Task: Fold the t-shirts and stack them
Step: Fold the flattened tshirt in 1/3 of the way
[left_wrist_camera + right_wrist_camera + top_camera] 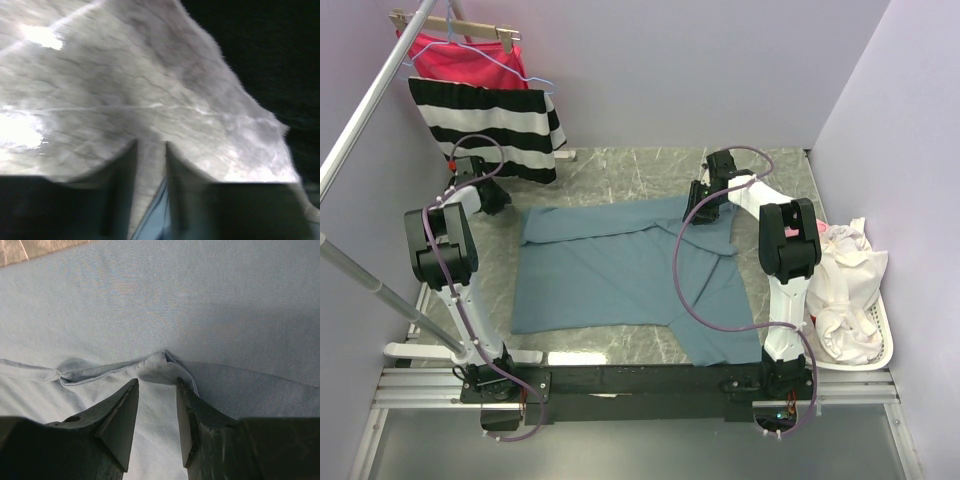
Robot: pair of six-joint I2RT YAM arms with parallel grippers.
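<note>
A large slate-blue t-shirt (620, 265) lies spread on the marble table (620, 165), with one part hanging toward the front right. My left gripper (493, 198) is low at the shirt's far left corner. In the left wrist view its fingers (151, 144) stand a narrow gap apart over bare marble, with a sliver of blue cloth (156, 217) between them near their base. My right gripper (704, 208) rests on the shirt's far right part. In the right wrist view it is open (157, 381), its tips on either side of a raised hem fold (157, 362).
A white basket (886, 340) of white laundry (845, 285) stands at the right edge. A black-and-white striped garment (490, 125) and a red-pink garment (460, 60) hang on a rack at the far left. A metal pole (370, 100) crosses the left side.
</note>
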